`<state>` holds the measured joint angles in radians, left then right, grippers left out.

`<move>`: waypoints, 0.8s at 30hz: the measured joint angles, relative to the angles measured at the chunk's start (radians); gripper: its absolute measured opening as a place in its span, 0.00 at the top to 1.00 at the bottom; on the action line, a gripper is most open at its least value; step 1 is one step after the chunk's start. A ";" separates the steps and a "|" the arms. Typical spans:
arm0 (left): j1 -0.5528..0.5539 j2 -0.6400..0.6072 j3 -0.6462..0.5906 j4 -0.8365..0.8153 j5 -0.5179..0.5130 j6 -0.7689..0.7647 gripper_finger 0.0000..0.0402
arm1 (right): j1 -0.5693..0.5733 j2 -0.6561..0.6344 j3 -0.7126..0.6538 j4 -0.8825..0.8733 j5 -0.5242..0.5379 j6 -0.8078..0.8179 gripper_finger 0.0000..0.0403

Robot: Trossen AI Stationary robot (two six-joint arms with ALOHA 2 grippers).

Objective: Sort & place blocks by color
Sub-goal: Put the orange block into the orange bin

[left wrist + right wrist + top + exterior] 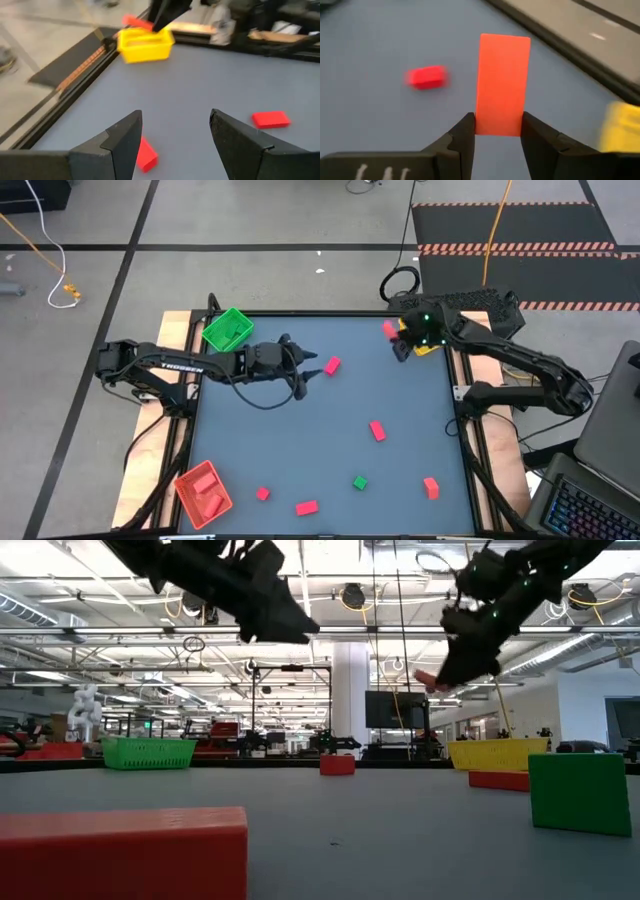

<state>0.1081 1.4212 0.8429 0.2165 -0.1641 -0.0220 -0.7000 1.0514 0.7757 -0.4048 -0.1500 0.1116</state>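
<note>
Salmon-orange block (502, 82) | flat rectangular bar | clamped in right gripper (497, 132)

The right gripper (497, 131) pinches a flat salmon-orange rectangular block (503, 82); a small red block (426, 77) lies at ten o'clock.

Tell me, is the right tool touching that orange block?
Touching. The right wrist view shows the right tool with both fingers pressed against the orange block.
</note>
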 joint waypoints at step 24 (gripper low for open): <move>-0.100 0.000 0.000 0.284 0.138 -0.035 0.42 | 0.643 0.048 0.000 0.547 0.072 -0.134 0.70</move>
<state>0.0082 1.4212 0.8429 0.5005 -0.0265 -0.0573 -0.0567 1.0996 0.7757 0.1421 -0.0784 -0.0226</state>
